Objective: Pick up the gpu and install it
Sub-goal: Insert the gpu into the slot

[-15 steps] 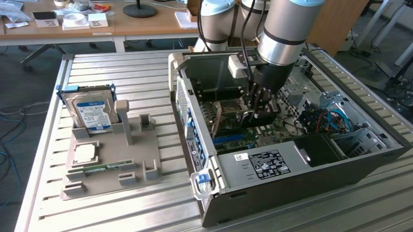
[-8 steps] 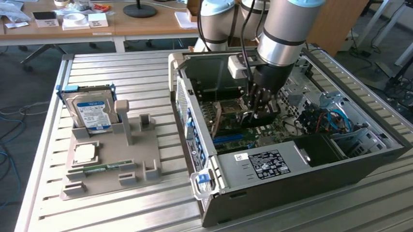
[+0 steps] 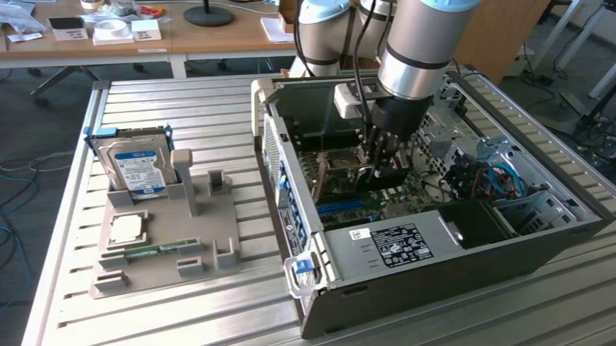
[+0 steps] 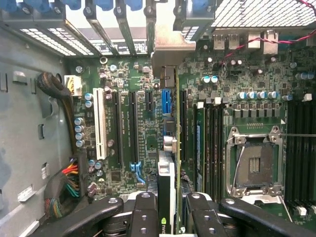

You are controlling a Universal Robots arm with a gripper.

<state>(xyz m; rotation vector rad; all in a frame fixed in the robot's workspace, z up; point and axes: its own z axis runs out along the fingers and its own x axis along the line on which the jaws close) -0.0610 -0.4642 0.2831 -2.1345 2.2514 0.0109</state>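
Wrist view first, and closest to us: the black fingers (image 4: 144, 213) of the gripper (image 4: 166, 217) are clamped on the gpu (image 4: 165, 185), one on each flat side. We see the card edge-on, held upright. Its silver end bracket (image 4: 170, 44) reaches toward the slotted rear wall of the case.

Beyond the card lies the green motherboard (image 4: 128, 84). The gpu runs along a blue expansion slot (image 4: 168, 103), with a white slot (image 4: 100, 123) well off to one side and the bare processor socket (image 4: 256, 165) off to the other. From this angle we cannot tell whether the card's lower edge touches the slot.

In the exterior view, nearest us on the slatted table (image 3: 173, 317) sits a grey parts tray (image 3: 216, 238). It carries a hard drive (image 3: 138, 169) standing on edge and a green memory stick (image 3: 154, 250) lying flat. On the exterior view's right lies the open computer case (image 3: 433, 288). Inside it the gripper (image 3: 383, 169) points straight down, with the dark gpu (image 3: 383, 182) just above the board. The arm (image 3: 419, 50) rises behind, and further back stands a wooden desk (image 3: 144, 43).
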